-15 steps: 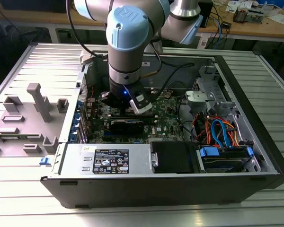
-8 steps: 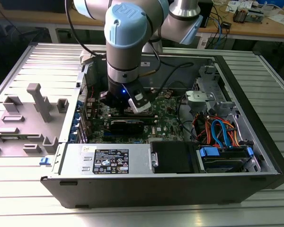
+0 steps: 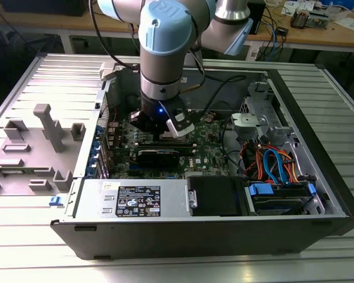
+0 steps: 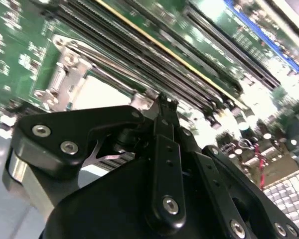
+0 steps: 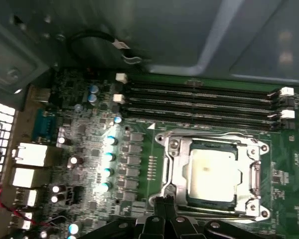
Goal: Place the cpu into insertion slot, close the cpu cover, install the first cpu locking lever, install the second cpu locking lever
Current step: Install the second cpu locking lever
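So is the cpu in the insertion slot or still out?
In. The cpu lies flat inside the insertion slot in the first wrist view, with the cpu cover framing it.

My gripper (image 5: 163, 204) hangs just beside the cover (image 5: 175, 167), which lies over the chip (image 5: 211, 172) in its socket (image 5: 209, 211).

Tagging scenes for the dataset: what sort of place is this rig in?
Likely an electronics lab or workshop: an opened desktop PC case lies on a slatted metal table, and a wooden bench behind carries cables and small parts. The gripper hangs over the motherboard.
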Action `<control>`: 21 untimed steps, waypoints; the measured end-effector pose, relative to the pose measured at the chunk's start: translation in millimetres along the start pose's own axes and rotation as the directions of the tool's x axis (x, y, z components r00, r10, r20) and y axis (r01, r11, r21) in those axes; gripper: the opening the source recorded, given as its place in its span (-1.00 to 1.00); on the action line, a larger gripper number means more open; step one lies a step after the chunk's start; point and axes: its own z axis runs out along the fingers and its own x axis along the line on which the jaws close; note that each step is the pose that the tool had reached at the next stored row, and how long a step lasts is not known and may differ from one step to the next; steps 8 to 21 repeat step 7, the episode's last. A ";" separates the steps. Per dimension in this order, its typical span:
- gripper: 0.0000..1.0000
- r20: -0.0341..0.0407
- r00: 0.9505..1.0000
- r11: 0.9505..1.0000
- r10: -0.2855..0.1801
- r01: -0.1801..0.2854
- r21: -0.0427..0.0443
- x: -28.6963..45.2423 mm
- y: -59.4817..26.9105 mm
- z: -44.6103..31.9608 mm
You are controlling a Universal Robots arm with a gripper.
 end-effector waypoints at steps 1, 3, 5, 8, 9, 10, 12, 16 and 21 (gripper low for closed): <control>-0.79 -0.001 1.000 1.000 0.001 -0.001 0.004 -1.4 0.4 0.0; -0.79 -0.001 1.000 1.000 0.001 -0.001 0.004 -1.5 0.3 0.0; -0.79 -0.001 1.000 1.000 0.000 0.000 0.004 -1.8 0.4 0.0; -0.79 -0.001 1.000 1.000 0.001 -0.001 0.004 -1.8 0.3 0.0; -0.79 -0.001 1.000 1.000 0.001 -0.001 0.004 -1.8 0.3 0.0; -0.79 -0.001 1.000 1.000 0.001 -0.001 0.004 -1.8 0.3 0.0; -0.79 -0.001 1.000 1.000 0.001 -0.001 0.004 -1.8 0.3 0.0; -0.79 -0.001 1.000 1.000 0.001 -0.001 0.004 -1.8 0.3 0.0; -0.79 -0.001 1.000 1.000 0.001 -0.001 0.004 -1.8 0.3 0.0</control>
